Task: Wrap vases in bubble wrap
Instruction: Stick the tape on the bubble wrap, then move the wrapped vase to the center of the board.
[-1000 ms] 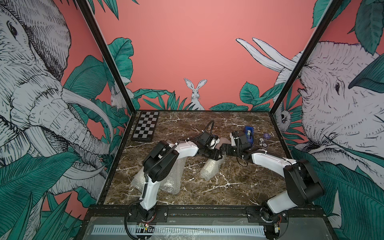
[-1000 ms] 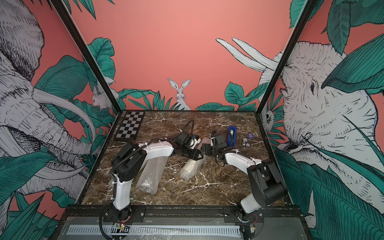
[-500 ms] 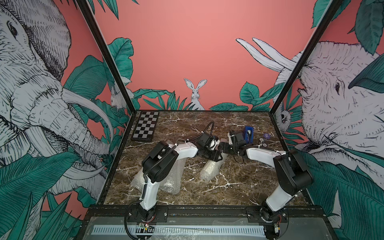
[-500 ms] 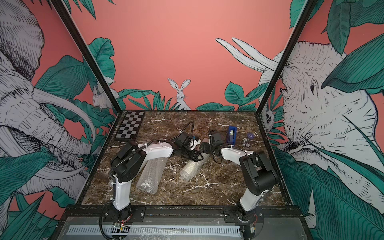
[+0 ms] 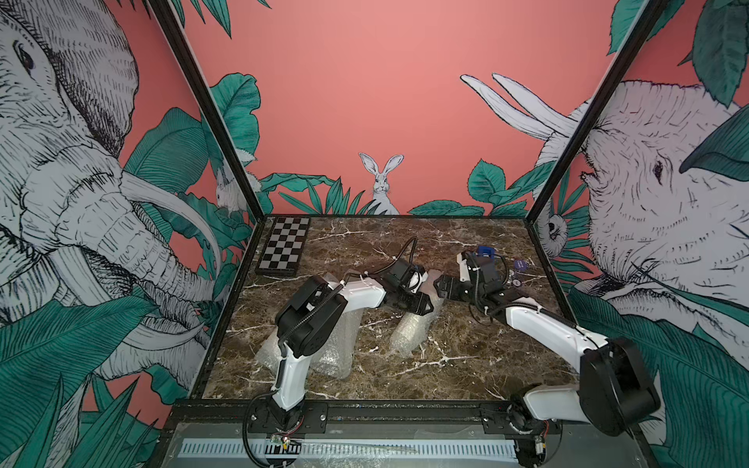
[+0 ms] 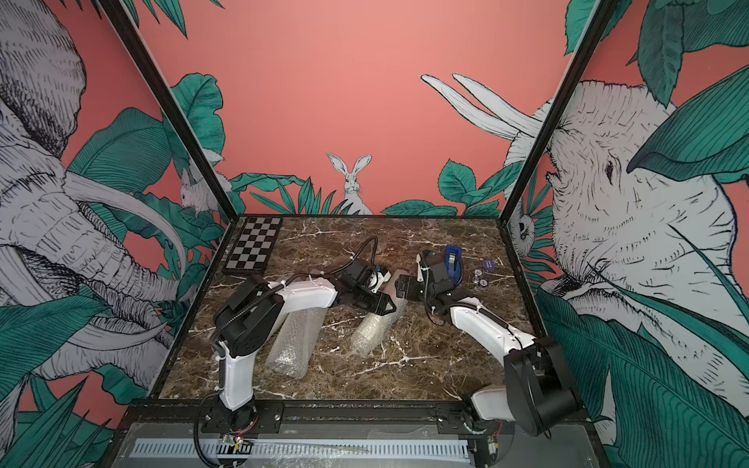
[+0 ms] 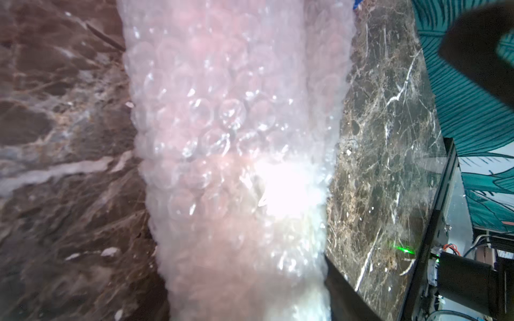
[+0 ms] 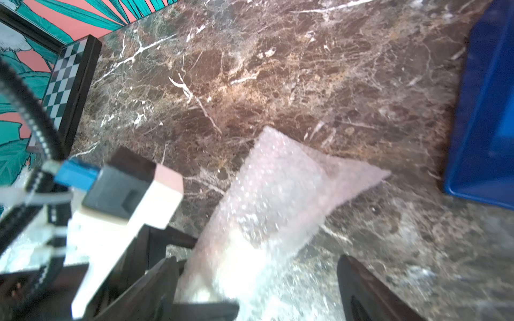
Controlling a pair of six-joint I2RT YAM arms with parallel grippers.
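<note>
Veined marble tbl (image 5: 466, 364); L gripper (image 5: 419, 304) pinches knobbly bubble wrap roll (image 5: 409, 332), R gripper (image 5: 441, 287) spread.

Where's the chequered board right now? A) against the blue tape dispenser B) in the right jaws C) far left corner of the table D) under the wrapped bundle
C: in both top views the chequered board lies flat in the far left corner of the marble table, with neither arm touching it.

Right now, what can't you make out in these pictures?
Wrapped bundle: bubble wrap veils its contents in every view.
Left tool: its wrist covers it in both top views; left wrist view shows both fingers, grip unclear.
Small round items beside blue dispenser: too small in top views.
</note>
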